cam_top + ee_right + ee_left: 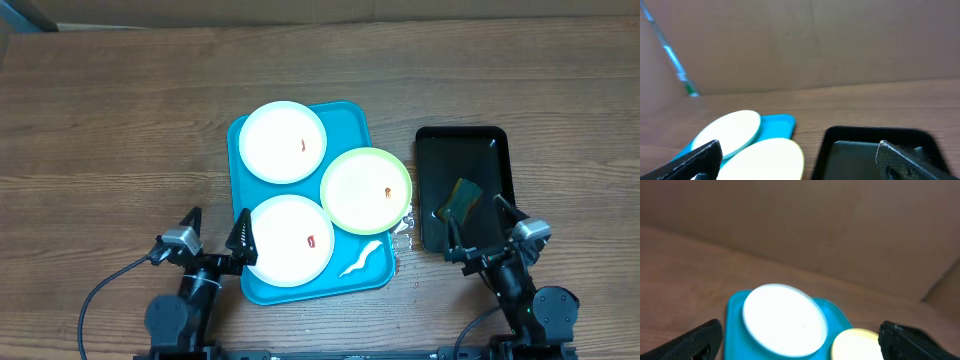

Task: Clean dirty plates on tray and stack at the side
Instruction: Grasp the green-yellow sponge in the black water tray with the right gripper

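Overhead, the blue tray (347, 120) sits mid-desk (110, 130) with all three plates on it. The far white plate (283, 142) fills the back left corner. The near white plate (290, 240) lies at the front left, its edge running out to the tray's left rim. The yellow-green plate (365, 190) sits to the right and hangs over the right rim, so it hides that rim. Each plate carries a small red smear, but both wrist views are too blurred to show any of them.

The left gripper (217, 216) is at the tray's front left corner, fingers spread wide and nothing between them. One fingertip looks right at the near white plate's edge; whether it touches, I cannot tell. In its own camera both fingers are cut off at the bottom corners.

The right gripper (474, 212) also stands wide and empty, over the near end of the black tray (463, 145). A sponge (460, 200) lies in that tray, partly covered by a finger. In the right wrist view the sponge is only a dull shape.

A white curled scrap (362, 258) rests on the blue tray's front right. Something glinting just off that rim is too small to make out.
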### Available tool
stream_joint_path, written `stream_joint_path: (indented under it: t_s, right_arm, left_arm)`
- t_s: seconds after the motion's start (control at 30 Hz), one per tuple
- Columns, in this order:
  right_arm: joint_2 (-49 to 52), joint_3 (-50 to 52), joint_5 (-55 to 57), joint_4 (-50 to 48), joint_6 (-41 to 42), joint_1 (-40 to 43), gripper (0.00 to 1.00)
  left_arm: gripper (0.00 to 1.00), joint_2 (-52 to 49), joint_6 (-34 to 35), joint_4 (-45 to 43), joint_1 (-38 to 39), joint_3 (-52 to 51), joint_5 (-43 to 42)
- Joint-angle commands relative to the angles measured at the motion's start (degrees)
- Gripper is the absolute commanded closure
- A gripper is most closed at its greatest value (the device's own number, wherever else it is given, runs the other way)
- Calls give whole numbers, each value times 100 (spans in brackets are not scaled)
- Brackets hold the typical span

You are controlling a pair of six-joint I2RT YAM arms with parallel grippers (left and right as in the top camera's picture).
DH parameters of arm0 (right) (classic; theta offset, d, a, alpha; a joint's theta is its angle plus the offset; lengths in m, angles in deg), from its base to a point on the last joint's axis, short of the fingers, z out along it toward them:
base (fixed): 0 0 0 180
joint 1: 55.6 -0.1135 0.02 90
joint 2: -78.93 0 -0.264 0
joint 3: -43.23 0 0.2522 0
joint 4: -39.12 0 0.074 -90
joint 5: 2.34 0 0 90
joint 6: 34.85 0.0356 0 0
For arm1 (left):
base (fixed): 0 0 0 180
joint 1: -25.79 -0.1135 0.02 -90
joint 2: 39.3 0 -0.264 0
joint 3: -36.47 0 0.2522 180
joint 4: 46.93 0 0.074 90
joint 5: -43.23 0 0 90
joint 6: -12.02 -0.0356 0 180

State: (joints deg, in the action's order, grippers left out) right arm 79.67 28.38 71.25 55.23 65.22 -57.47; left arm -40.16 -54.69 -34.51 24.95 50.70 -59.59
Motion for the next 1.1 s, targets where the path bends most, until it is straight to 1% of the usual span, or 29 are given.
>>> stream_joint_path:
  t_s: [0.0,0.07,0.17,0.23,0.37,0.43,0.53,0.63,0.73,0.8,0.9,0.93,0.97,1.0,1.07]
  right_arm:
    - [-42,-461,-323,181,710,24,0]
    - [76,-844,-319,562,761,24,0]
    - [553,-1504,-321,1152,761,24,0]
    - [1069,-2024,-323,1556,758,24,0]
    - [2564,-3421,-479,2503,754,22,0]
    - [3329,-4236,-518,3110,752,22,0]
    - [4522,-5702,-518,4347,649,22,0]
    - [5580,-7128,-514,5593,450,24,0]
    - [6339,-8070,-656,6212,533,24,0]
    - [6717,-8402,-752,6465,533,24,0]
    - [7079,-8428,-599,6570,457,22,1]
    - [7230,-8389,-389,6708,505,22,14]
    - [7350,-8336,-192,6817,588,22,19]
    - [7497,-8244,107,6953,780,22,20]
    - [7792,-7943,739,7082,1156,24,19]
  left_arm:
    - [0,61,122,-282,13,160,-529]
    - [0,42,120,-175,13,446,-527]
    - [0,-195,90,378,11,1104,-529]
    - [0,-538,87,809,11,1648,-544]
    - [0,-1556,-39,1550,13,2855,-817]
    - [0,-2227,-39,2214,13,3615,-931]
    - [0,-3348,-39,3528,13,4850,-975]
    - [0,-4413,-127,4656,13,5958,-975]
    - [0,-5311,-365,5510,13,6819,-975]
    - [0,-5810,-522,5991,13,7230,-977]
    - [0,-6354,-525,6542,13,7484,-1143]
    - [0,-6505,-520,6677,13,7479,-1351]
    - [0,-6605,-507,6760,13,7473,-1495]
    - [0,-6723,-514,6854,13,7469,-1652]
    - [0,-6942,-590,6961,20,7469,-1751]
